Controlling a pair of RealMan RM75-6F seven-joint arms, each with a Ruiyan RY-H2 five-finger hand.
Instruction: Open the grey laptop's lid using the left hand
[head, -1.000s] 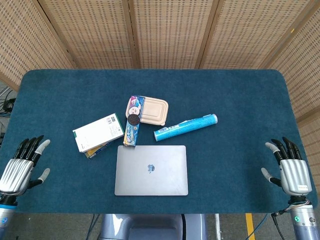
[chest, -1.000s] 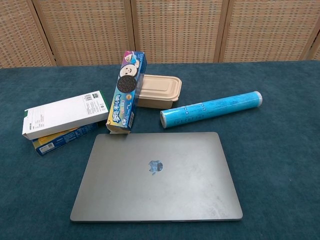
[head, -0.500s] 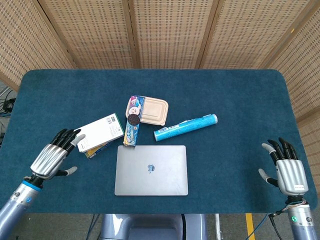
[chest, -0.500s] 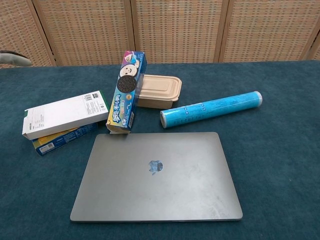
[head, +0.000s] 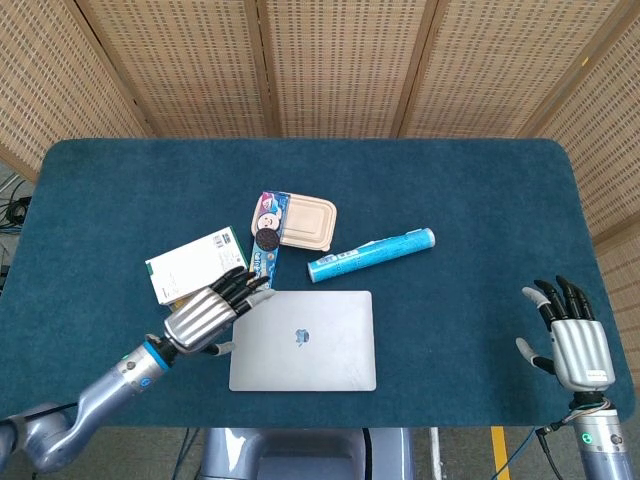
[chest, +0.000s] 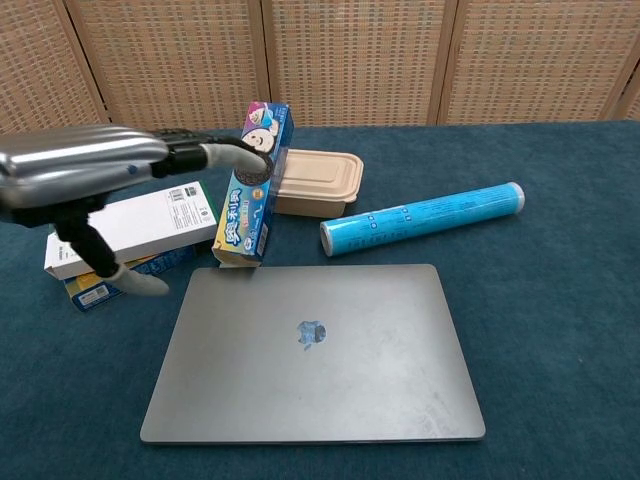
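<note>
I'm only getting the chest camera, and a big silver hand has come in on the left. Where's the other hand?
Observer: The right hand shows only in the head view, at the table's near right corner, fingers spread, holding nothing.
Operator: Is the silver one touching the laptop?
Observer: From above, the left hand sits at the grey laptop's left edge, its fingertips at the far left corner. Contact can't be confirmed, and the lid lies flat.
Operator: Is anything hidden behind that hand?
Observer: The head view shows most of the white box beyond it, lying on a thinner blue and yellow box.
</note>
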